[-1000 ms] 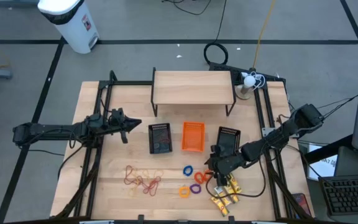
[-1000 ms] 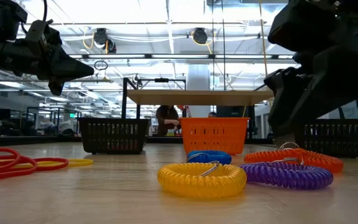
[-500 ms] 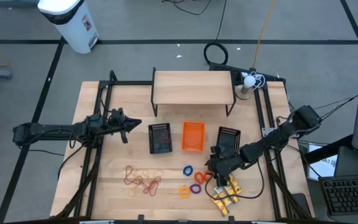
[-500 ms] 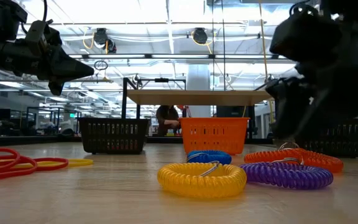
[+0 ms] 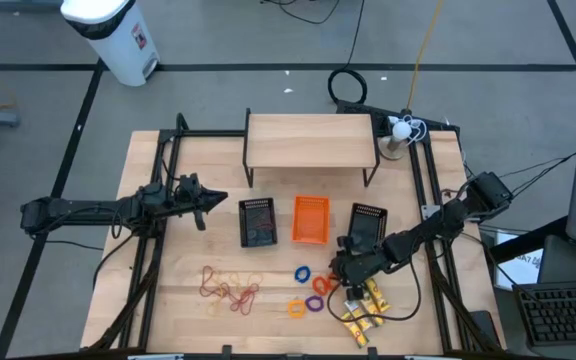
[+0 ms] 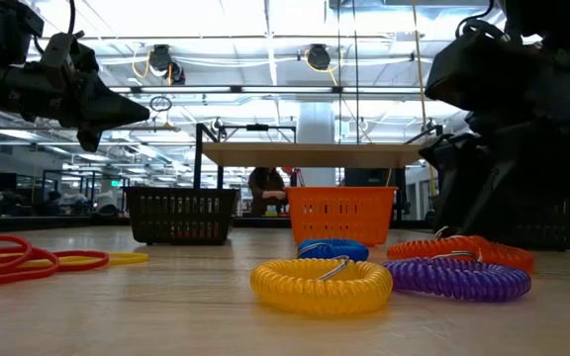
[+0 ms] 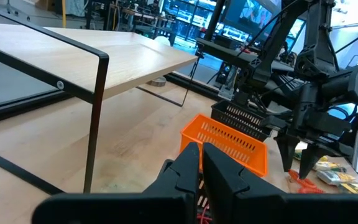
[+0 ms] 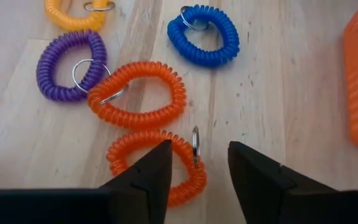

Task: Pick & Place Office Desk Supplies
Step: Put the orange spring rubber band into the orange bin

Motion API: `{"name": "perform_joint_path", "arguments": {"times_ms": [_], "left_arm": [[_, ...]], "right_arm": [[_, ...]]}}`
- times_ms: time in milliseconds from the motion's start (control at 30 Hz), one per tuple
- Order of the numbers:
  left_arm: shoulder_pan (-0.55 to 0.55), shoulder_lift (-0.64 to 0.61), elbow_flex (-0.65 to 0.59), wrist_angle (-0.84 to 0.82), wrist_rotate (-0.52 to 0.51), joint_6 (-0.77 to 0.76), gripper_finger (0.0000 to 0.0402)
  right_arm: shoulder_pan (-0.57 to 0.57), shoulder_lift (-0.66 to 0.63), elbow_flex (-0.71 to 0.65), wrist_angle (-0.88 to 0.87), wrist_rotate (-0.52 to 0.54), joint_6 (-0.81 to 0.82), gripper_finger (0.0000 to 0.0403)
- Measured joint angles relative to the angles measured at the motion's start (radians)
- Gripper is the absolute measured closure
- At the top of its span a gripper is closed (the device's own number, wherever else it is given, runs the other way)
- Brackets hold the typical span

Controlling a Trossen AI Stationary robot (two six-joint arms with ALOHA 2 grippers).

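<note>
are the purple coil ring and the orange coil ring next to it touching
Touching. The right wrist view shows the purple coil ring pressed against the orange coil ring, its metal loop overlapping.

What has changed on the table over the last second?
The right gripper has lowered over the orange coil ring nearest it, its fingers narrowing astride the ring without gripping it yet. The orange coil shifted slightly in the low view. The left gripper stays shut and raised near the left mesh tray; the other rings and rubber bands lie unmoved.
</note>
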Motion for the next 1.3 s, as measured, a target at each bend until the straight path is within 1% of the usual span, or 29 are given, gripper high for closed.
{"name": "perform_joint_path", "arguments": {"times_ms": [133, 300, 367, 533, 667, 833, 933, 1067, 1233, 1300], "left_arm": [[0.000, 0.000, 0.000, 0.000, 0.000, 0.000, 0.0382], [0.000, 0.000, 0.000, 0.000, 0.000, 0.003, 0.0382], [0.000, 0.000, 0.000, 0.000, 0.000, 0.003, 0.0382], [0.000, 0.000, 0.000, 0.000, 0.000, 0.003, 0.0382], [0.000, 0.000, 0.000, 0.000, 0.000, 0.003, 0.0382], [0.000, 0.000, 0.000, 0.000, -0.001, 0.017, 0.0382], [0.000, 0.000, 0.000, 0.001, -0.017, 0.048, 0.0382], [0.000, 0.000, 0.000, -0.001, -0.035, 0.048, 0.0382], [0.000, 0.000, 0.000, -0.002, -0.035, 0.053, 0.0382], [0.000, 0.000, 0.000, -0.005, -0.035, 0.054, 0.0382]], "right_arm": [[0.000, 0.000, 0.000, 0.013, -0.001, 0.000, 0.0313], [0.000, 0.000, 0.000, 0.017, -0.001, 0.004, 0.0383], [0.000, 0.000, 0.000, 0.018, -0.002, 0.005, 0.0397], [0.000, -0.035, 0.000, 0.073, -0.032, -0.009, 0.0400], [0.003, -0.126, 0.001, 0.107, -0.054, -0.046, 0.0401], [0.020, -0.280, 0.001, 0.117, -0.054, -0.110, 0.0402], [0.029, -0.376, 0.000, 0.121, -0.054, -0.164, 0.0402], [0.034, -0.498, -0.007, 0.126, -0.053, -0.225, 0.0402], [0.031, -0.670, -0.090, 0.123, -0.045, -0.251, 0.0402], [0.029, -0.750, -0.143, 0.134, -0.013, -0.250, 0.0403]]}}
